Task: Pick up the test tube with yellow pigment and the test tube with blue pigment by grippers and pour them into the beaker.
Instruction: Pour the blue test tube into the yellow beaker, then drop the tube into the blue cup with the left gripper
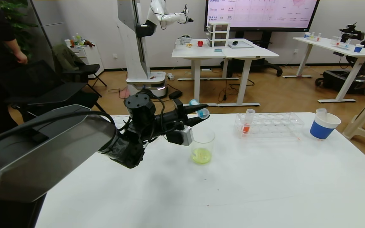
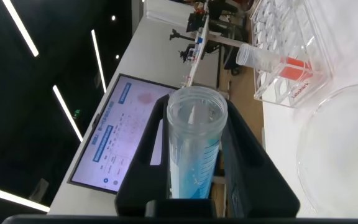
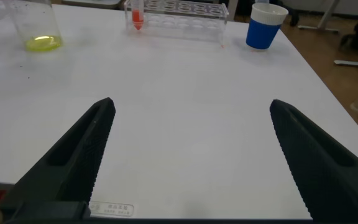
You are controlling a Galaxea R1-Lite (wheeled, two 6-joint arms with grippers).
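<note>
My left gripper (image 1: 203, 114) is shut on the test tube with blue pigment (image 1: 200, 109). It holds the tube tilted close to level, its open mouth just above the beaker (image 1: 203, 145). In the left wrist view the tube (image 2: 194, 143) sits between the two fingers, with blue liquid lying along its lower part and the beaker's rim (image 2: 347, 149) beside it. The beaker holds a shallow pool of yellow-green liquid. No tube with yellow liquid is in view. My right gripper (image 3: 191, 109) is open and empty above the bare table near its front edge.
A clear tube rack (image 1: 268, 123) stands at the back right of the table with one orange-red tube (image 1: 248, 122) in it. A blue-and-white paper cup (image 1: 324, 126) with an empty tube in it stands to the right of the rack.
</note>
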